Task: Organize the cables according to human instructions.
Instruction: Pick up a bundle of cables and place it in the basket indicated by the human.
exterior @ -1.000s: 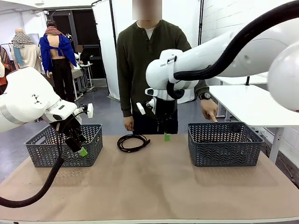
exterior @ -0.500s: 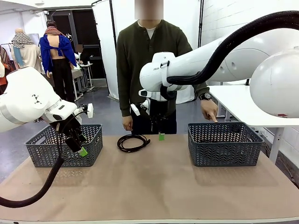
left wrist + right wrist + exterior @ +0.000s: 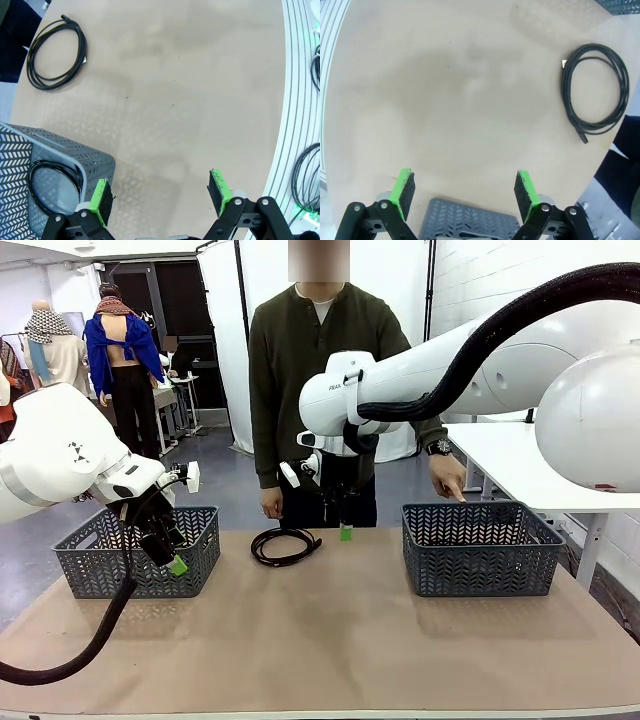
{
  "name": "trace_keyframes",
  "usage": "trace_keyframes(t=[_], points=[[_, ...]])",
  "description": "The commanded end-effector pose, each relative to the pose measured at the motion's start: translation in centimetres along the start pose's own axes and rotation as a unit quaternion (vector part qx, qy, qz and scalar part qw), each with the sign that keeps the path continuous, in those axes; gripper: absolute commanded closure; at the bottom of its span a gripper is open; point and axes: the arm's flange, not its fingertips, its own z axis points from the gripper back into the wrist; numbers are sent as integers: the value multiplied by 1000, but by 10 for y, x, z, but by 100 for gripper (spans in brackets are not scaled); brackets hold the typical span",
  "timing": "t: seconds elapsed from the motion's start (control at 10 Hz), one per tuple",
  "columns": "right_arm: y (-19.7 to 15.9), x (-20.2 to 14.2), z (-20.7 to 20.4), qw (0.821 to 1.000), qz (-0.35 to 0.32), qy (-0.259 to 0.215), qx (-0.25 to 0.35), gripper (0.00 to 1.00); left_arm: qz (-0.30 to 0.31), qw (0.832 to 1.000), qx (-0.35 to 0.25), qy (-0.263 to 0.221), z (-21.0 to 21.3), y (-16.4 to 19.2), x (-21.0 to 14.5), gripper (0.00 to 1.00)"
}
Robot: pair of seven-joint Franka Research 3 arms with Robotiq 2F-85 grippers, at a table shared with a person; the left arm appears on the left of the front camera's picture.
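Observation:
One cable (image 3: pixel 285 545) lies coiled in a black loop on the tan table, just in front of the person. My right gripper (image 3: pixel 341 530) hangs open a little to the right of it, above the table. In the right wrist view the cable (image 3: pixel 595 92) lies off to the upper right, apart from the open gripper (image 3: pixel 465 192), which has nothing between its green pads. My left gripper (image 3: pixel 172 558) stands open by the left basket (image 3: pixel 140 552). The left wrist view shows the open left gripper (image 3: pixel 162 192), the cable (image 3: pixel 56 52) far at upper left, and another coiled cable (image 3: pixel 50 185) inside the basket (image 3: pixel 95 162).
A second grey mesh basket (image 3: pixel 480 548) stands at the right of the table. The person's hand (image 3: pixel 450 480) points down at it with one finger. Bare tabletop (image 3: pixel 330 630) stretches between the baskets. Black cords (image 3: pixel 306 180) hang beyond the table's ridged edge.
My right gripper has shifted a little to the left, towards the cable, and then stopped. The left arm, the cable and the person's pointing hand have not moved.

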Motion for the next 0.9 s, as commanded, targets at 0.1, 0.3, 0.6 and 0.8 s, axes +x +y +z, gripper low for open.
trace_keyframes(t=[0.1,0.3,0.6,0.8], points=[[4,-2,2,1000,-1,3,1,0,1,1000,-3,2,3,0,1,0],[-17,6,-1,1000,7,3,-21,0,1,1000,-3,2,3,0,1,0],[-50,16,-10,1000,15,13,-21,0,1,1000,-3,2,3,0,1,0],[-67,25,-21,998,44,25,-34,0,1,1000,-3,2,3,0,1,0]])
